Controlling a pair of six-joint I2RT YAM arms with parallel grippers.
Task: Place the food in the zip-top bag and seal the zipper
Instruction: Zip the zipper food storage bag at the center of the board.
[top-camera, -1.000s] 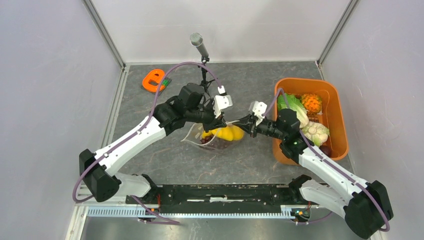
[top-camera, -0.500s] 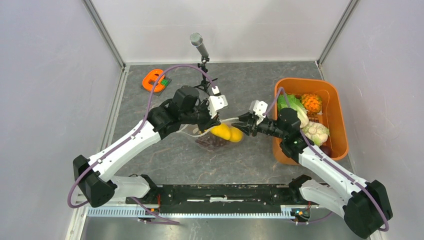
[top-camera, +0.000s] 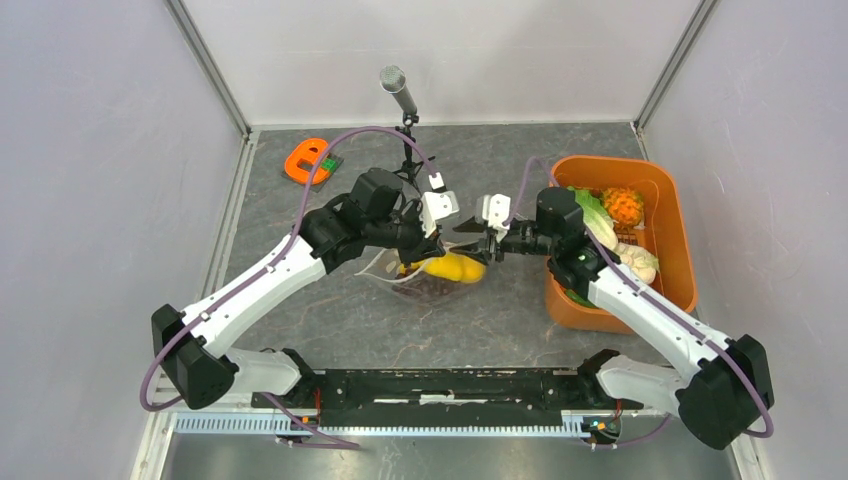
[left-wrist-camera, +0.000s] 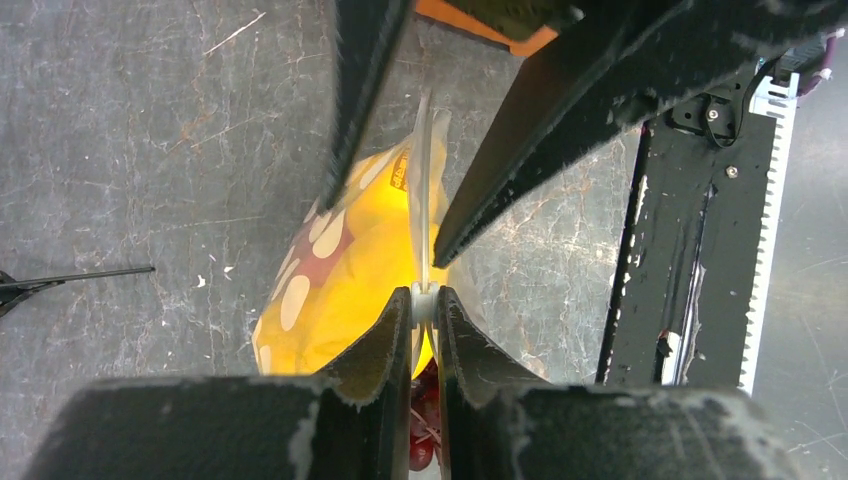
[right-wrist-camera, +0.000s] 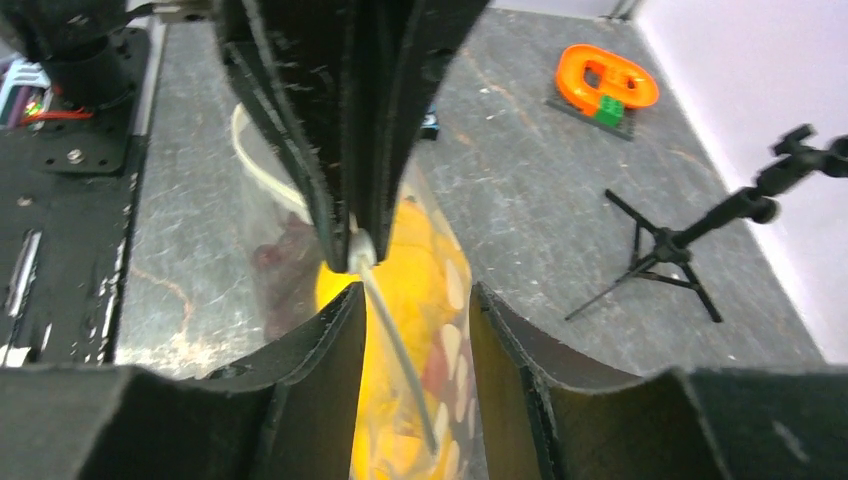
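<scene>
At mid-counter, seen from above, the zip-top bag (top-camera: 400, 280) holds yellow food (top-camera: 455, 268), arms masking its mouth; orange tub (top-camera: 683, 255) right of the bag. Left wrist: left tool (left-wrist-camera: 422, 298) pinches the zipper (left-wrist-camera: 421, 180). Right wrist: right tool (right-wrist-camera: 415, 295) spread wide astride the bag's zipper

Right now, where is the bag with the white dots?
In the top view, the zip-top bag is mid-table, left of the orange tub; the left end effector pinches its zipper, the right end effector straddles it.
</scene>
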